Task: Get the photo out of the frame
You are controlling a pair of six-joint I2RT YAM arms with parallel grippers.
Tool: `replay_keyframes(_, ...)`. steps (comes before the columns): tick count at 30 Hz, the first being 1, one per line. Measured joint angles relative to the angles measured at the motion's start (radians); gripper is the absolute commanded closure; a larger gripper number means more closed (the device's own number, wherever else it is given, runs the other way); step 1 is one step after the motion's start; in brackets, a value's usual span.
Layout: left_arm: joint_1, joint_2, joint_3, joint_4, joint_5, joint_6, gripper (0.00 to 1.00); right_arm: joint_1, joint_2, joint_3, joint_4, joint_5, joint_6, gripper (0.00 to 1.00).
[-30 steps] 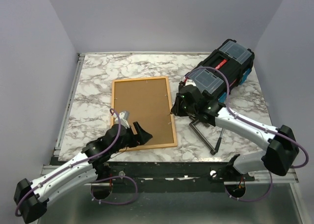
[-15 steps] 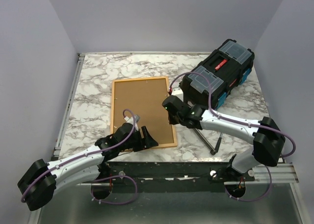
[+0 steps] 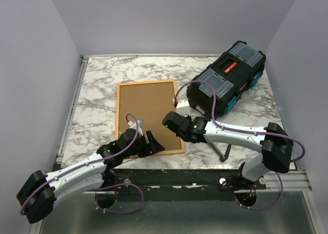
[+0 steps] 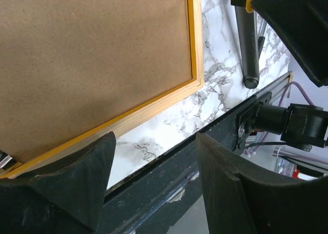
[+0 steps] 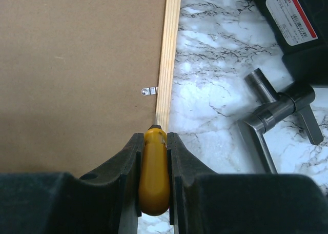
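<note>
Shows a black toolbox [image 3: 228, 77] at the far right of the marble worktop [image 3: 97, 90], its lids down over clear-topped compartments; cannot tell what lies inside. Finds the frame [image 3: 118, 108] face down left of centre, wood-coloured back up, thin orange edge just showing. Has the photo [image 3: 146, 108] seated inside it, with only the brown backing board in view and the picture side hidden against the worktop. Sets the long axis of both from the near edge toward the far wall, the near end swung slightly to the right.

Catches the right jaws [image 5: 155, 141] narrow, clamped on a yellow-handled tool [image 5: 154, 177]. Puts the tool's thin tip against the frame's right rail, just short of a small metal clip [image 5: 149, 91] at the board's edge.

Places the left jaws [image 4: 155, 139] wide apart and gripping nothing, low at the near edge of the worktop, with the frame's near right corner just ahead of the gap between them.

Leaves a grey metal tool [image 3: 223, 147] on bare marble to the right of the frame, apart from it.
</note>
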Motion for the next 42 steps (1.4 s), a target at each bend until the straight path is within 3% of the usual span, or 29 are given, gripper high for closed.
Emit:
replay_keyframes(26,0.000,-0.013,0.004,-0.080,-0.084,-0.040,0.33,0.005,0.069,-0.003,0.076,0.077,0.000,0.99)
replay_keyframes(42,0.000,-0.008,0.014,-0.116,-0.141,-0.094,0.32,0.012,0.120,-0.013,0.235,0.154,-0.157,0.99)
